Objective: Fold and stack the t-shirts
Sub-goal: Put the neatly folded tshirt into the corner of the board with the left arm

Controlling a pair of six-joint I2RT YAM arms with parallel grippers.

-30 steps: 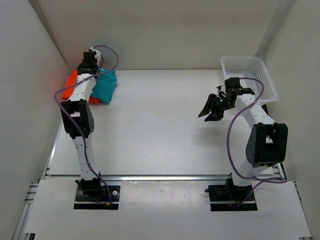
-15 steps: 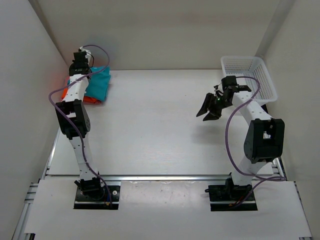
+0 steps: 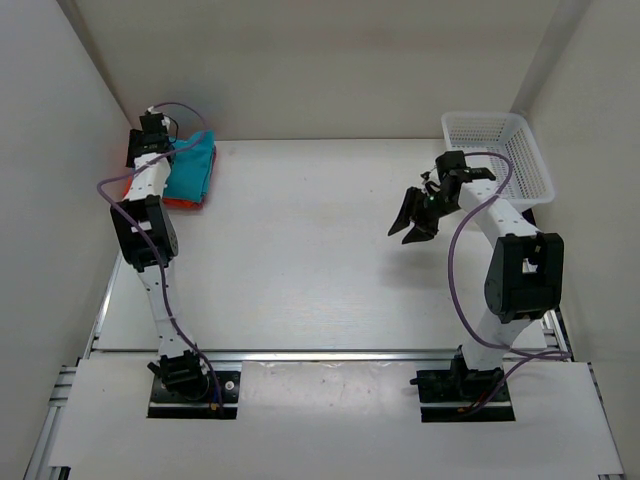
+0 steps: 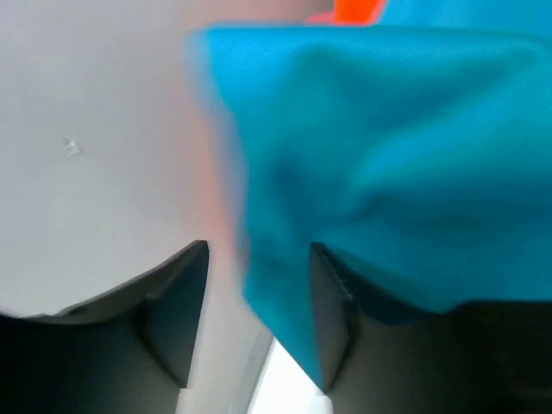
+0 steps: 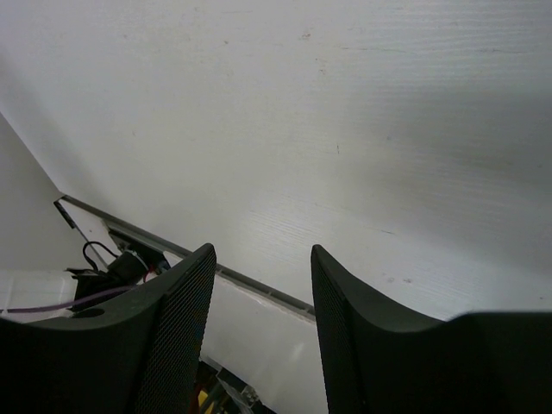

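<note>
Teal shirt (image 3: pixel 192 165) lies atop the orange shirt (image 3: pixel 182 201) in the tabletop's (image 3: pixel 300 250) far-left corner, just beneath the parted, empty left jaws; the right jaws, also parted and empty, hang well away.

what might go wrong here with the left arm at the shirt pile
1. An edge of the teal-blue cloth t-shirt hangs between the fingers of the open left pincer. Pulling away may snag it and undo the fold.
2. The bright orange cloth t-shirt pokes out beneath it, so the stack looks uneven and could slide.
</note>
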